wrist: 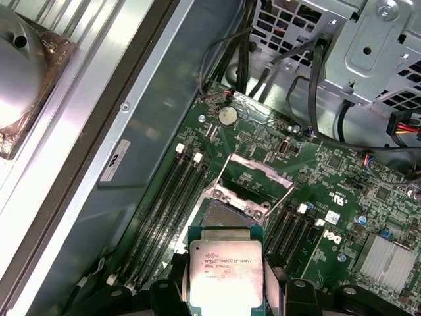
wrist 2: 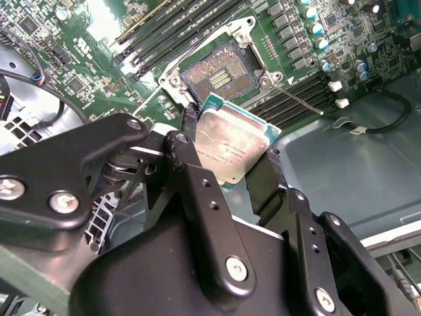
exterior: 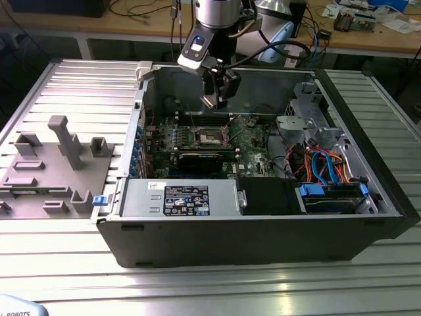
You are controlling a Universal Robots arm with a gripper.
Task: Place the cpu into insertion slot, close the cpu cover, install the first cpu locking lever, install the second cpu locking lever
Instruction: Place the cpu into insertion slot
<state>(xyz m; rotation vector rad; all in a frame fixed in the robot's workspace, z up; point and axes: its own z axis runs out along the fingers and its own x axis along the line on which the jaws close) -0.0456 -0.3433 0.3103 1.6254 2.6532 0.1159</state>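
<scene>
Open computer case (exterior: 263, 224) on a ribbed bench (exterior: 66, 276): my gripper (wrist 2: 231, 133) clamps the cpu (wrist 2: 233, 148) edgewise near the insertion slot (wrist 2: 220, 72); any tilt or offset risks damaging that slot.

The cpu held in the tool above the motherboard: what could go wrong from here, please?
1. The tool holds the cpu only by two opposite edges, so it may slip or tilt.
2. If it comes down misaligned on the insertion slot, the slot's bare centre could be damaged.
3. A thin locking lever sticks out beside the slot, and a finger might catch it.
</scene>
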